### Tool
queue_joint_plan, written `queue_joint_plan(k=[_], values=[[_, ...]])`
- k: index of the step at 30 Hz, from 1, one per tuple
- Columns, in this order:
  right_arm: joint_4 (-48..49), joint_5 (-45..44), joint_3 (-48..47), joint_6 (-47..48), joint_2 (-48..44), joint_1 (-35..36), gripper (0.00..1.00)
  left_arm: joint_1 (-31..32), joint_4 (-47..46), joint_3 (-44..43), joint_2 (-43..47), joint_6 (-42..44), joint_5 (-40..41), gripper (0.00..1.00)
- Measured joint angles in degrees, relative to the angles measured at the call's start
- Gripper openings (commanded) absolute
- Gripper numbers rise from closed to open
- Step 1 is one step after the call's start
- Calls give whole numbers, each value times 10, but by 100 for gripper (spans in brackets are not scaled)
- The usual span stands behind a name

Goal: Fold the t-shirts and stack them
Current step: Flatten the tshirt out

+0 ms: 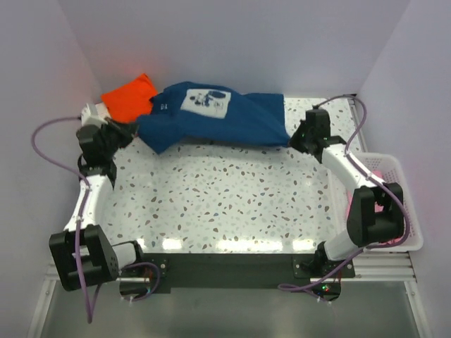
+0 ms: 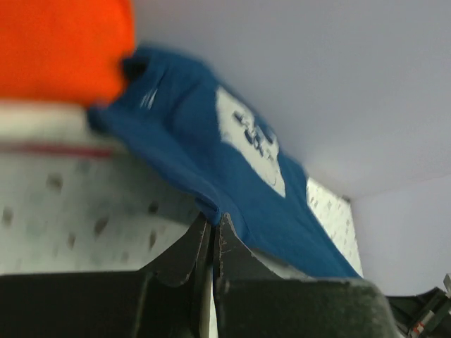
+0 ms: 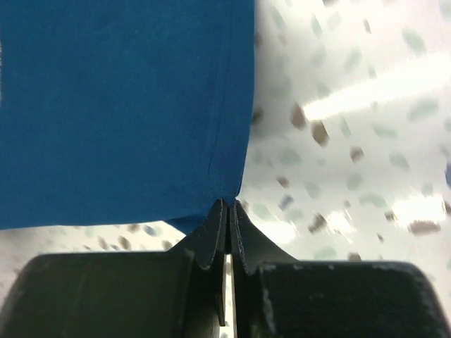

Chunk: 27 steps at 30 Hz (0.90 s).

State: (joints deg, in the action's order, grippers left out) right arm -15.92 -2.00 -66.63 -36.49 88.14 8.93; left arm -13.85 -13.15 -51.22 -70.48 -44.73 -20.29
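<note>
Top view, shirt: a navy blue cotton t-shirt [image 1: 239, 123] lies stretched along the far edge of the white speckled bench [image 1: 225, 197], its pale chest print [image 1: 206, 101] facing up.
Top view, second shirt: a folded orange cotton t-shirt [image 1: 130, 95] sits in the far left corner, touching the collar end of the navy one.
Top view, left tool: the left tool [image 1: 134, 134] meets the navy shirt's left end, near the far left corner.
Top view, right tool: the right tool [image 1: 296, 137] meets the shirt's right end, near the far right corner.
Top view, basket: a white slotted plastic basket [image 1: 405, 204] stands at the right edge of the bench.
Left wrist, tool: the left tool [image 2: 213, 220] is clenched, its tips pinching a fold of the navy blue cotton t-shirt [image 2: 211, 169].
Left wrist, shirts: the cloth rises away from the tips, print in sight; the orange cotton t-shirt [image 2: 63, 49] fills the upper left behind it.
Right wrist, tool: the right tool [image 3: 229, 204] is clenched, with the hem corner of the navy blue cotton t-shirt [image 3: 120, 105] caught between its tips.
Right wrist, bench: bare speckled bench [image 3: 352, 141] shows just beside the cloth's straight edge.
</note>
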Motion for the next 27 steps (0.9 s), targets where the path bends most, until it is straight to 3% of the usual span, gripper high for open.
queue_joint_plan(k=[4,8,14,19,27], values=[[-27,0,102,-6,-21,0,0,1,54,175,57,-16,4,0],[-35,-1,181,-5,-47,0,0,1,94,254,100,-12,16,0],[-58,1,260,-9,-76,-1,0,1,157,309,185,-13,41,0],[-97,-13,273,-12,-116,-1,0,3,252,324,272,-14,69,0],[-139,-41,273,-7,-170,-38,0,17,352,320,318,-26,70,0]])
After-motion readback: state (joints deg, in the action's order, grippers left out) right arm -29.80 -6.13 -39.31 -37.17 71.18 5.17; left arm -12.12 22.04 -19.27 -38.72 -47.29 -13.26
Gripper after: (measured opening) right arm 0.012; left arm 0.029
